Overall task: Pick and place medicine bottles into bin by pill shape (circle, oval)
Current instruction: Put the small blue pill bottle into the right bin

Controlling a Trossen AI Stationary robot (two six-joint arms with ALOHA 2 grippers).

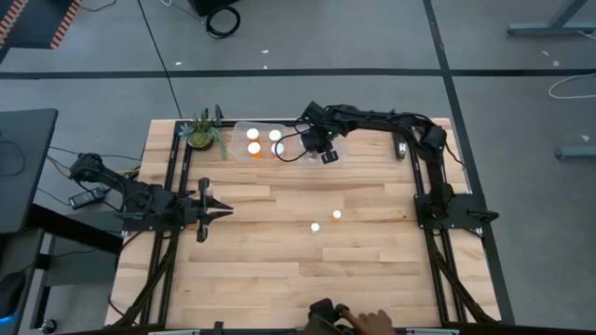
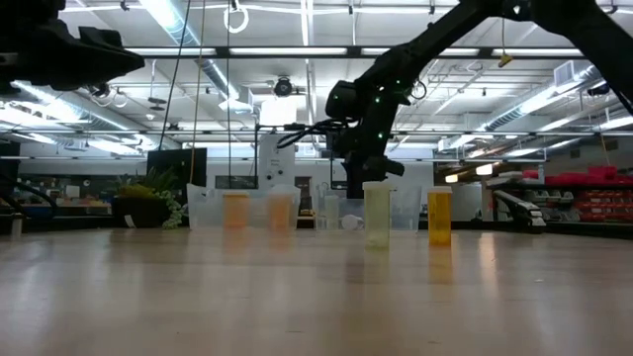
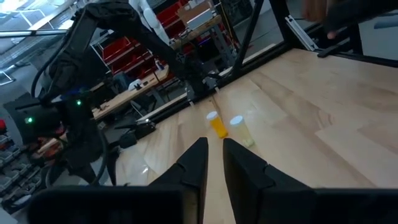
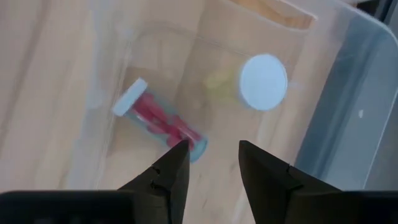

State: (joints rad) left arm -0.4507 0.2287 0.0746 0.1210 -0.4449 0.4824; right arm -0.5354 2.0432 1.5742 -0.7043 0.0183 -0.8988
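Observation:
A clear bin (image 1: 238, 128) stands at the table's far edge. Its left part holds several upright bottles (image 1: 253, 135) with white caps and orange bodies. My right gripper (image 1: 326, 152) hangs open over the bin's right part. Below it, in the right wrist view, a white-capped bottle with red pills (image 4: 155, 118) lies on its side on the bin floor, beside an upright white-capped bottle (image 4: 264, 81). Two small bottles stand on the table's middle, one pale (image 1: 315, 226) and one orange (image 1: 336, 215). My left gripper (image 1: 226, 212) is slightly open and empty near the table's left edge.
A small green potted plant (image 1: 201, 133) stands left of the bin. A person's hand (image 1: 368, 323) shows at the table's near edge. Bare wood lies between my left gripper and the two standing bottles, which also show in the low view (image 2: 377, 213).

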